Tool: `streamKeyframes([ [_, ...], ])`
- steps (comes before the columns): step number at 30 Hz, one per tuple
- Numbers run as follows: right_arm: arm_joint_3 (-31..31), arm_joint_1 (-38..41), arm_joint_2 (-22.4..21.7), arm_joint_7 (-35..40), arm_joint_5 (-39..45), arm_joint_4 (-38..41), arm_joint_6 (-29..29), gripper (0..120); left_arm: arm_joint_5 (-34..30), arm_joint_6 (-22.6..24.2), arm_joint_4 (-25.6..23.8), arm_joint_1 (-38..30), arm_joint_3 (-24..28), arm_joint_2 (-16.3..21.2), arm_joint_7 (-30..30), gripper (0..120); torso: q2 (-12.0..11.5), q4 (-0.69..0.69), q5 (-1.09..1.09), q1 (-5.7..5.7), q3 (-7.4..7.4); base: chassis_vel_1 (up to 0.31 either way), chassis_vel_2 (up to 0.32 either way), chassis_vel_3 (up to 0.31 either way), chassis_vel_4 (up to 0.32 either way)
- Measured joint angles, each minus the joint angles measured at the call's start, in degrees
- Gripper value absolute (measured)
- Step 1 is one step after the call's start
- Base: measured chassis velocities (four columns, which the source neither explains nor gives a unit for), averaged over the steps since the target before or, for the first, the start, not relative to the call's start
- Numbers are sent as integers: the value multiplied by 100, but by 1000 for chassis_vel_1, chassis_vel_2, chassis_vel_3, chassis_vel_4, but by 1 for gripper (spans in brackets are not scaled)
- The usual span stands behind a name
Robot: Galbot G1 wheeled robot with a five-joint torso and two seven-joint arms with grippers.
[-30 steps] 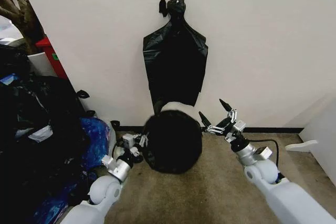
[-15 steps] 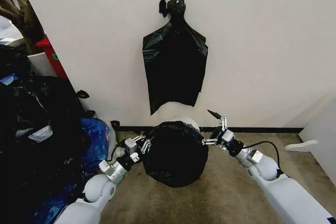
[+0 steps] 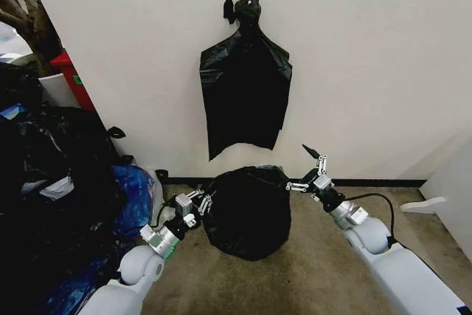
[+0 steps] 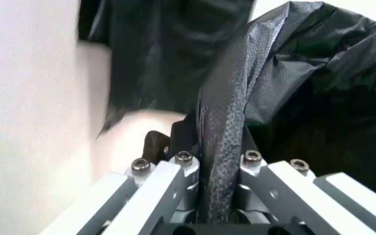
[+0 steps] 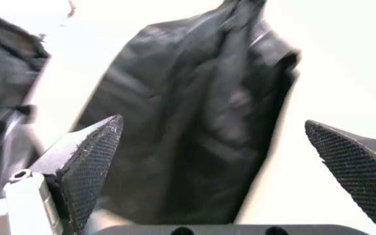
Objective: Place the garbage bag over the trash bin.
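Note:
The glossy black garbage bag (image 3: 247, 212) is draped over the trash bin on the floor by the wall, and the bin is hidden beneath it. My left gripper (image 3: 198, 203) is at the bag's left side, shut on a fold of its edge. In the left wrist view that fold (image 4: 222, 127) runs up from between the gripper's (image 4: 217, 164) jaws. My right gripper (image 3: 304, 170) hangs open just off the bag's upper right edge, with nothing between its fingers. In the right wrist view its fingertips (image 5: 90, 161) stand wide apart.
Flat black bags (image 3: 247, 94) hang from a wall hook right above the bin. A large heap of stuffed black bags (image 3: 51, 182) and a blue bag (image 3: 134, 198) crowd the left. A white object (image 3: 424, 204) lies at the right. Bare carpet (image 3: 295, 278) lies in front.
The bag has come down and spread over the bin's far rim, so the white rim no longer shows. My right gripper, open throughout, shifted slightly; the left stayed shut on the bag.

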Motion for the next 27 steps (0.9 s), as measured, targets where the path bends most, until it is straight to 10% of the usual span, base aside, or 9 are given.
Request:
streamKeyframes([
  [13, -31, -666, 554, 1035, -1442, 884, -154, 100, -1984, 3493, -1406, 141, 248, -338, -3505, 4, 0, 0, 1, -1, -1, 0, 0, 0, 0],
  [19, -79, -679, 612, 1009, -1520, 788, -119, 100, -1798, 3855, -1371, 246, 673, -527, -4157, 4, 0, -2, -1, -1, 0, 0, 0, 0, 0],
  [27, -86, -736, 634, 944, -1543, 778, -84, 100, -1474, 3718, -1316, 450, 788, -521, -4151, 34, 1, 0, 2, -1, -1, 0, 0, 0, 0],
])
